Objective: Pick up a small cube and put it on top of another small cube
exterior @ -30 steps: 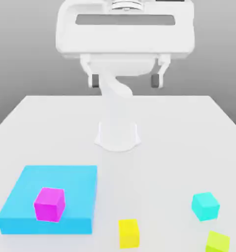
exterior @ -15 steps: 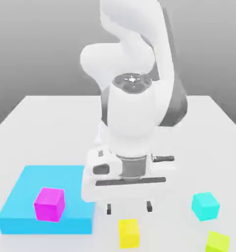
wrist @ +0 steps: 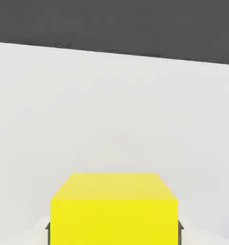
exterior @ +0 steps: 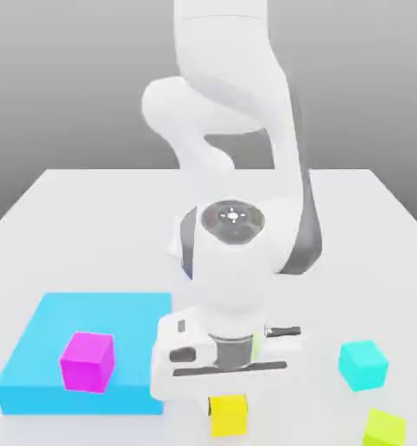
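White desk (exterior: 90,218) carries the yellow cube (exterior: 229,415) at its near edge, unlifted, with the tool (exterior: 227,402) lowered over it, fingers apart at either side; grasp, lift and stacking remain.

White table (exterior: 90,209), flat blue platform (exterior: 46,344) near its front at the exterior view's left

We see the white arm (exterior: 233,165) rising from its base at the far middle of the scene, arching upward and folding steeply down toward the near edge. The wrist points straight down. The gripper (exterior: 228,402) hangs low at the near centre, its broad white hand body set crosswise, dark fingers (wrist: 48,231) just showing below.
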You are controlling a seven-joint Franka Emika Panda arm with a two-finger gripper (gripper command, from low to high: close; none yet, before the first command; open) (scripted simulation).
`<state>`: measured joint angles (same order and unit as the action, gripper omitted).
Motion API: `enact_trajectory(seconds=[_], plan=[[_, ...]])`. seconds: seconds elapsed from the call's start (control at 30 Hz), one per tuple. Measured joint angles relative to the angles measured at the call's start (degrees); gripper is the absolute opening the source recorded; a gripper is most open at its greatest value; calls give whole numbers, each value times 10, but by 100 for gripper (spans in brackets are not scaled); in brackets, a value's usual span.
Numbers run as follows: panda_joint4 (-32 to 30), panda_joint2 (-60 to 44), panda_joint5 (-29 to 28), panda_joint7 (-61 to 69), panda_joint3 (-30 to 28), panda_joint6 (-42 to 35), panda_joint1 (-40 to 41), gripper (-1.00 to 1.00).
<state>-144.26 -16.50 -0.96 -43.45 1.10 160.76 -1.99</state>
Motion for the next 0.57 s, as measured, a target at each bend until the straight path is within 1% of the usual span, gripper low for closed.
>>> enact_trajectory(seconds=[0.07, 0.3, 0.37, 0.43, 0.47, 0.57], plan=[[5, 27, -2, 4, 8, -32, -6, -100], [141, -1, -41, 43, 91, -144, -94, -100], [160, -31, -54, 42, 94, -134, -109, -100], [167, -69, -67, 35, 86, -103, -120, -100], [169, -83, -72, 31, 83, -91, -124, 100], [169, -83, -72, 31, 83, -91, -124, 100]])
